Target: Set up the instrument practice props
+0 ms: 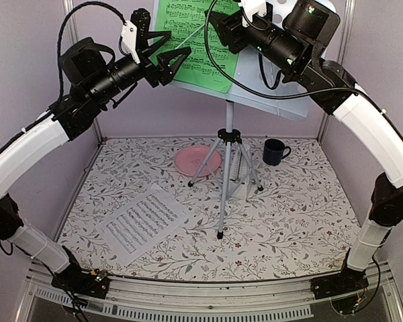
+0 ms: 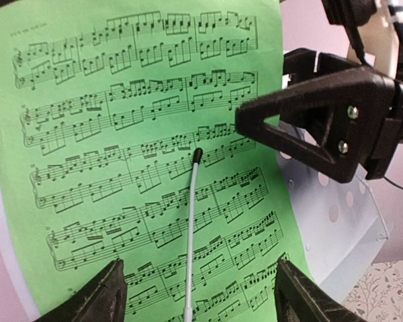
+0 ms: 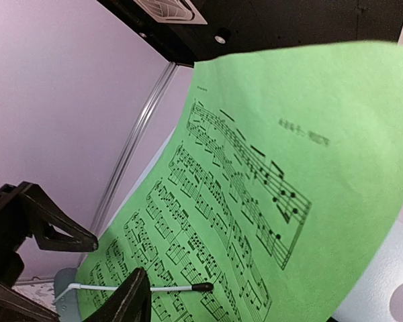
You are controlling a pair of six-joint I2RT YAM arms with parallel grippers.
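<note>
The green music sheet (image 1: 188,40) resting on the pale grey-blue perforated stand (image 1: 282,94) at upper centre should be left undisturbed as the wide-open, empty left hand (image 2: 201,285) is backed straight off; the right hand (image 1: 216,25) does not grip it.

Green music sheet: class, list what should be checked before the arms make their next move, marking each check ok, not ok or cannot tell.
1. The green music sheet rests on the music stand: ok.
2. The left gripper is open: ok.
3. The right gripper is free of the sheet: ok.
4. The stand's three feet are on the table: ok.
5. The white music sheet is on the stand: not ok, it lies flat on the table.
6. The metronome is upright: cannot tell, legs hide it.
</note>
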